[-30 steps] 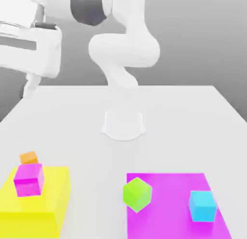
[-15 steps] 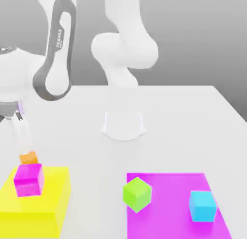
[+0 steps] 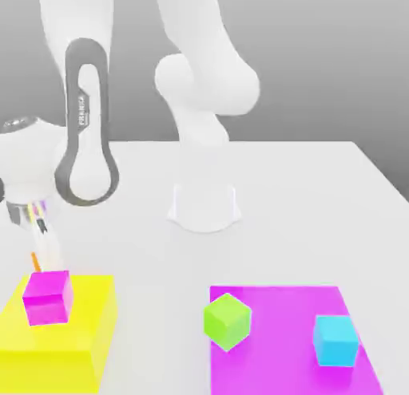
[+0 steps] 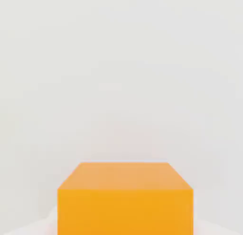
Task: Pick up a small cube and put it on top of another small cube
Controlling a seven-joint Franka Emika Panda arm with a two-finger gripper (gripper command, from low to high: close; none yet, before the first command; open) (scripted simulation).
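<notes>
White tabletop (image 3: 303,186) under a grey backdrop, coloured blocks along the near edge. We have the gripper (image 3: 37,262) down at the exterior view's left, just behind the magenta cube (image 3: 47,297) that sits on the yellow block (image 3: 84,329). Its fingers are a cube's width apart, and the hand view puts the small orange cube (image 4: 125,198) right up against the camera, so we judge the pinch is on that cube; in the exterior view the cube itself is mostly hidden behind a finger. To do this step well we lift straight up first, enough to clear the magenta cube, no sideways drag while low. We keep the wrist steady so the tiny cube doesn't twist in the pads. Target cube is our call: green cube (image 3: 227,321) and cyan cube (image 3: 335,340) sit on the magenta mat (image 3: 279,361), well apart from the grasp. We centre over the chosen top face, lower slowly, release only on contact.
</notes>
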